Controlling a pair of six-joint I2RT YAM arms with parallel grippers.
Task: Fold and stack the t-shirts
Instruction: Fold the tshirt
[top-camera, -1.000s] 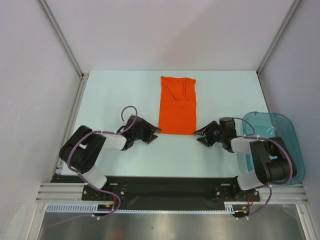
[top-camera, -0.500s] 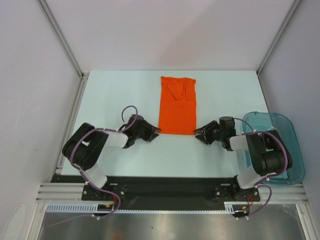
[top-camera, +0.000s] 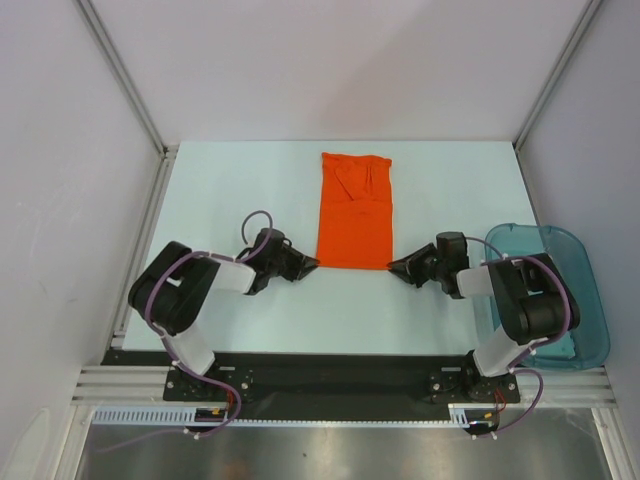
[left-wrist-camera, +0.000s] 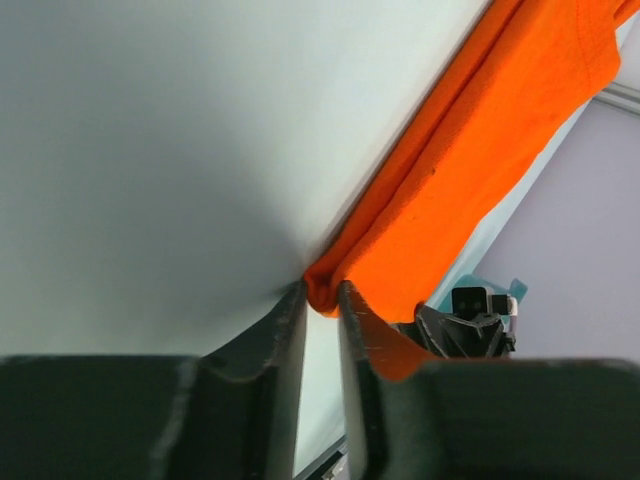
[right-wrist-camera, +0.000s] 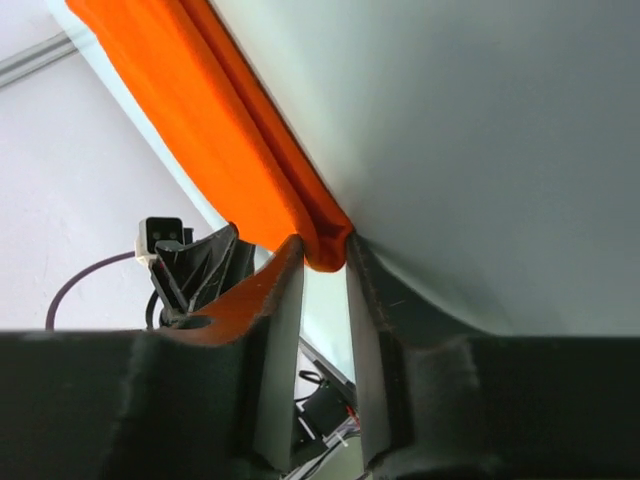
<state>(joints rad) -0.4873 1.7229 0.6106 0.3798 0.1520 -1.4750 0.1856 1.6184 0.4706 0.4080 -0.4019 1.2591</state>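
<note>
Top view: orange t-shirt (top-camera: 354, 215) folded to a narrow strip on the table (top-camera: 230, 190), mid-width, long axis running away from the arm bases; near short edge facing them; left gripper (top-camera: 308, 264) at the near left corner, right gripper (top-camera: 396, 267) at the near right corner, each pointing inward along that edge, equally close; translucent teal bin (top-camera: 590, 290) well apart at the right margin.

Left wrist view: stacked fold of the t-shirt (left-wrist-camera: 470, 170) stretching up and right, away from the fingers (left-wrist-camera: 285, 330); corner nub wedged between the two tips, filling the narrow gap, so pinched on cloth by the look of it; opposite gripper visible beyond the near hem.

Right wrist view: same picture mirrored; t-shirt (right-wrist-camera: 200, 110) running up and left from the fingers (right-wrist-camera: 375, 300); rolled corner held between both tips, touching each.

Judged from this: both near corners gripped, far edge straight ahead along the long axis; likely a joint lift and carry toward that far edge, halving the strip; uneven travel would skew the fold.
</note>
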